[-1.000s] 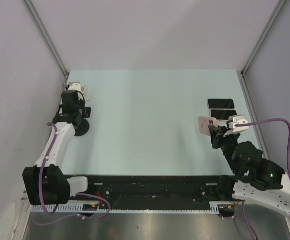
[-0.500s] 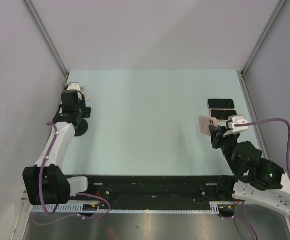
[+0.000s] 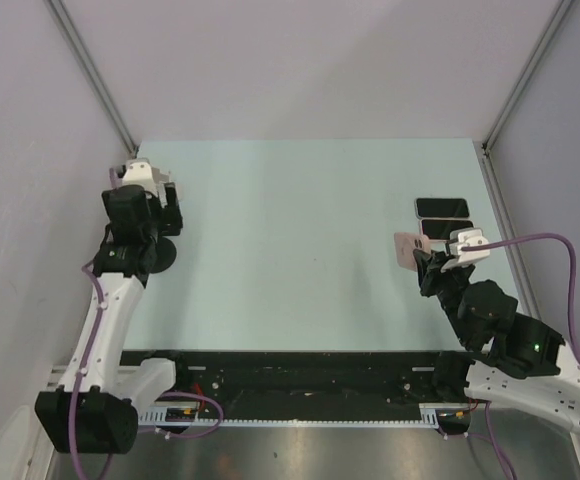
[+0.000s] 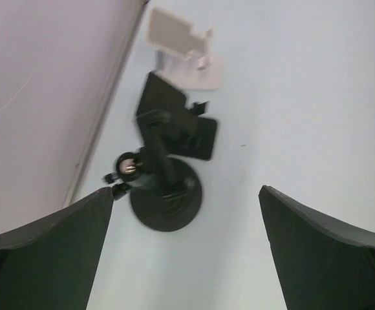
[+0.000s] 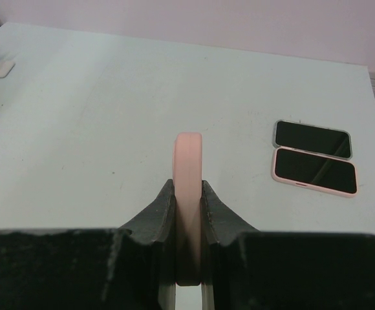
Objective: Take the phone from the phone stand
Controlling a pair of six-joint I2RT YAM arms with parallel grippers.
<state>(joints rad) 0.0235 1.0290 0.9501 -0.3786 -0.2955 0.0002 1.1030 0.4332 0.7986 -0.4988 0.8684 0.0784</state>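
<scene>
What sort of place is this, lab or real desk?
Likely a lab robot cell: a bare pale table boxed in by plain walls, left arm and right arm at its near edge, phones and a black stand as props.

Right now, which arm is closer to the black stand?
Left. The left end effector hangs open right by the black stand; the right end effector is across the table, gripping a pink phone.

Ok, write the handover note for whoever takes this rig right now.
Right gripper: shut on the pink phone, held on edge, near a grey-edged phone and a pink-edged phone lying flat on the table.
Left gripper: open, above the black stand; the white stand is beside it. No phone shows on either.
Done: phone appears off the stand.
Left: probably set it down and release.
</scene>
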